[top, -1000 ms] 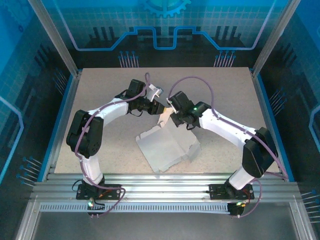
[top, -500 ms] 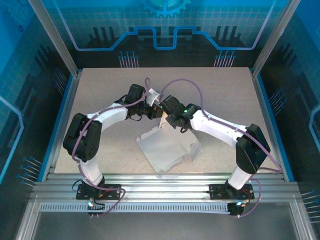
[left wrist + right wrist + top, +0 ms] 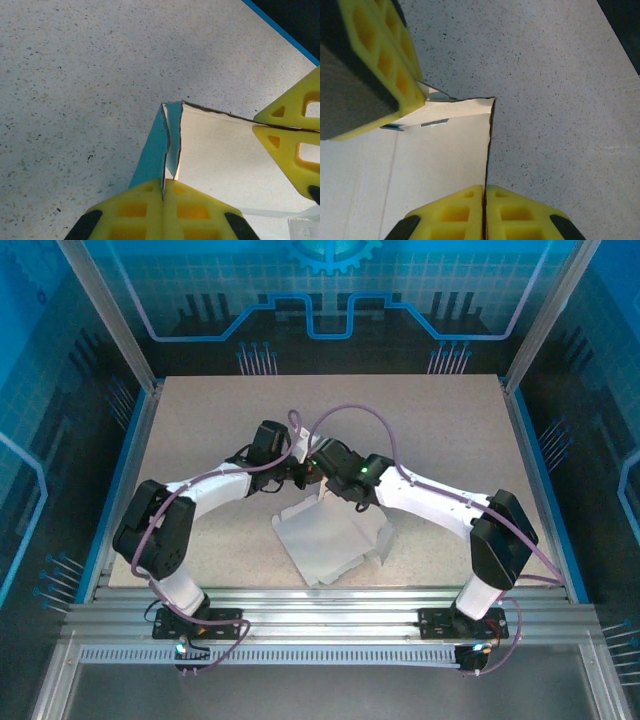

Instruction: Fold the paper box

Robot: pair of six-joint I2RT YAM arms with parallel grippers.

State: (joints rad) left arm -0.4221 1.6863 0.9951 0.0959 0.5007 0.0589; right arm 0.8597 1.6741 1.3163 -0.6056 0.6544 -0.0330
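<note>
Pinching the raised far corner of the paper box (image 3: 330, 540), which lies in the middle of the surface (image 3: 200, 420) with most panels flat, the left hand (image 3: 163, 182) and right hand (image 3: 485, 187) each clamp cardboard, so folding looks barely begun.

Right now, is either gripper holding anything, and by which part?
Both hold the paper box: left gripper and right gripper each pinch an edge of its raised flap, either side of one corner.

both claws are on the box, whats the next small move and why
The left claw and right claw each pinch the box at one raised corner, so likely ease both toward its flat white panel to crease the wall.
</note>
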